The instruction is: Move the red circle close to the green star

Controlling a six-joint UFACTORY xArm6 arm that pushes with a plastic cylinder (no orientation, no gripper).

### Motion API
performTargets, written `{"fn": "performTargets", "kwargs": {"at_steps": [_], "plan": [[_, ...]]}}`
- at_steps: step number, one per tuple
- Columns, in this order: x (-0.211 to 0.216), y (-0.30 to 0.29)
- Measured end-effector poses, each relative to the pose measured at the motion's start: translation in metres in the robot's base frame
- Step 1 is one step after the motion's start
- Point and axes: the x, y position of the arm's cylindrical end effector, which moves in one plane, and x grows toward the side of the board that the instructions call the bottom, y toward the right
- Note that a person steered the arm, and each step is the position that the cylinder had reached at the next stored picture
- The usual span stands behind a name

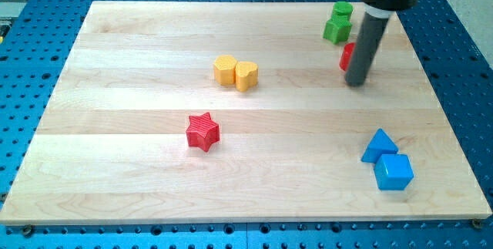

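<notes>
The red circle (347, 56) is near the view's top right, mostly hidden behind my rod. Only its left edge shows. My tip (355, 84) rests on the board just below and right of it, touching or almost touching it. The green star (337, 29) lies a short way above the red circle, with a green round block (343, 9) right behind it toward the view's top.
A yellow hexagon (224, 70) and a yellow heart (246, 75) sit side by side at centre. A red star (202, 132) lies below them. A blue triangle (378, 144) and a blue cube (394, 172) sit at the lower right.
</notes>
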Motion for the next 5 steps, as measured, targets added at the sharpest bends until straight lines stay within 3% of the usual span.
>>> {"fn": "performTargets", "kwargs": {"at_steps": [1, 2, 3, 4, 5], "plan": [[-0.02, 0.039], [-0.051, 0.014], [-0.029, 0.017], [-0.014, -0.04], [-0.019, -0.06]]}}
